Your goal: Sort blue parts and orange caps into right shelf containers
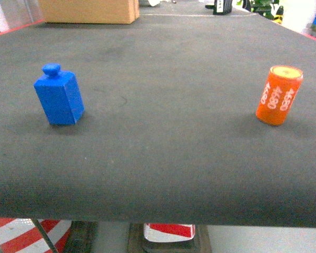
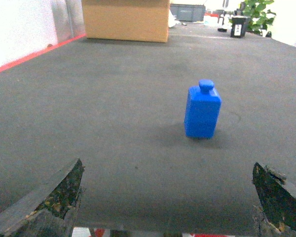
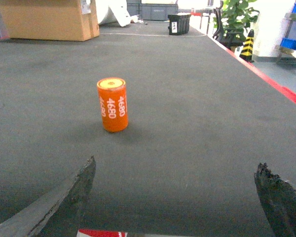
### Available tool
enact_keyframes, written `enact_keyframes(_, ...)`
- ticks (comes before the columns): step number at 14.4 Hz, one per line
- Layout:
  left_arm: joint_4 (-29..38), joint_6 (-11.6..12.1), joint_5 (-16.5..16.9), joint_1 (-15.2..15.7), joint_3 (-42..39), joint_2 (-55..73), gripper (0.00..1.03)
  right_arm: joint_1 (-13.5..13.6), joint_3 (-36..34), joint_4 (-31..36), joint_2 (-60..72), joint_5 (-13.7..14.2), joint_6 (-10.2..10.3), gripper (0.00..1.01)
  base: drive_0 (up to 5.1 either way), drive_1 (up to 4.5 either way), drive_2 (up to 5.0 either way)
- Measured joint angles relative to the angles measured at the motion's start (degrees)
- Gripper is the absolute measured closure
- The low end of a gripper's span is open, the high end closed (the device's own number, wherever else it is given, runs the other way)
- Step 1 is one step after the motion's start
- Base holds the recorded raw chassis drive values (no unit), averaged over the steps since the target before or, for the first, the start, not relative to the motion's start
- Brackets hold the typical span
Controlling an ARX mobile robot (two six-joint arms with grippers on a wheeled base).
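A blue part [image 1: 59,96], a square block with a round knob on top, stands on the left of the dark table [image 1: 163,158]. In the left wrist view the blue part [image 2: 203,109] is ahead and slightly right of my left gripper [image 2: 167,170], which is open and holds nothing. An orange cap [image 1: 278,95], a cylinder printed 4680, stands upright on the right. My right gripper [image 3: 175,165] is open, with the orange cap [image 3: 112,104] ahead and to its left. Neither gripper shows in the head view. The shelf and containers are at the far right of the right wrist view.
A cardboard box [image 1: 89,10] sits at the table's far left edge. A black bin [image 3: 178,22], a potted plant [image 3: 234,19] and a striped cone [image 3: 247,44] stand beyond the far right. The table's near edge [image 1: 158,219] overhangs red-white striped barriers [image 1: 168,231].
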Motion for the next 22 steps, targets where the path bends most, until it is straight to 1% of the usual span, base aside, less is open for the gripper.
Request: enact_keyframes(22, 0.02, 0.0, 0.0, 0.0, 0.0, 0.0, 0.05, 0.0, 0.0, -0.02, 0.0, 0.02, 0.02, 0.03, 0.0, 0.0, 0.0)
